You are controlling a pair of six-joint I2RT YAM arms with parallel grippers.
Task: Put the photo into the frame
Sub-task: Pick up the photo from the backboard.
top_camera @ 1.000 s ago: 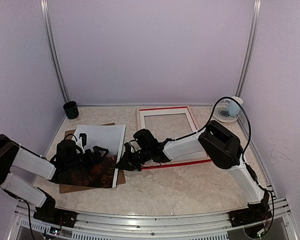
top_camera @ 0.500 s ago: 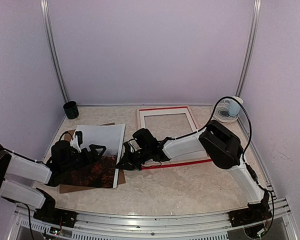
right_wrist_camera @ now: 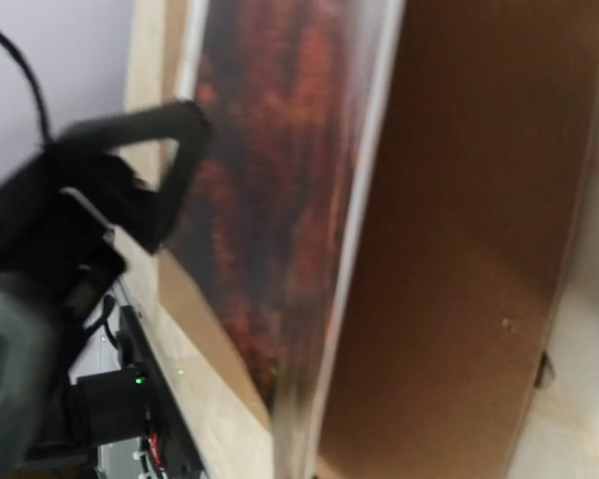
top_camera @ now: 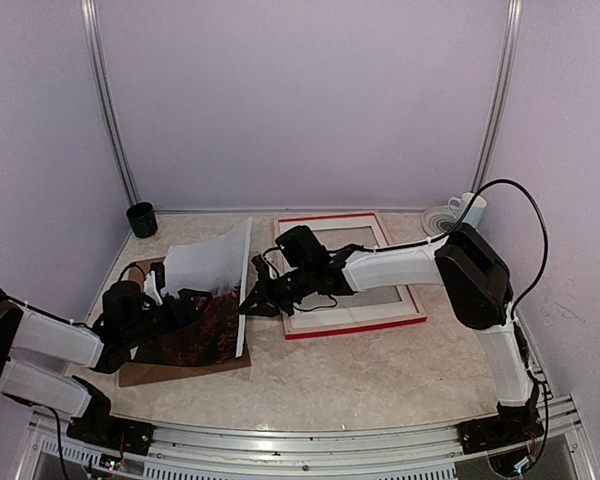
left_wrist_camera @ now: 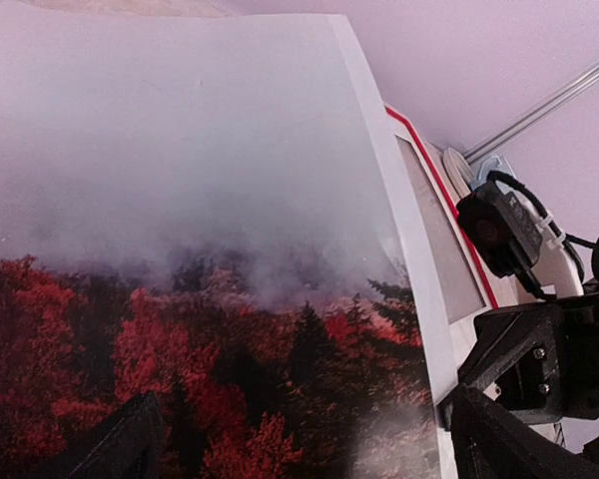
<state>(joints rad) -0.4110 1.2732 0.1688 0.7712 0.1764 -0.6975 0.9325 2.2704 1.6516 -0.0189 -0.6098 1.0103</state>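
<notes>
The photo, grey mist above dark red trees with a white border, stands tilted up at its right side over the brown backing board. My right gripper is shut on the photo's raised right edge. In the right wrist view the photo runs edge-on past the board. My left gripper hangs open low in front of the picture, and its dark fingertips frame the photo without touching it. The red-edged frame lies flat to the right, also seen as the frame.
A dark green cup stands at the back left corner. A white mug on a coaster sits at the back right, beside the right arm's cable. Enclosure walls close the table on three sides.
The right gripper has raised the photo's right edge off the backing board, tilting the sheet up, and its arm has swung farther back. The left arm barely moved, still open.
</notes>
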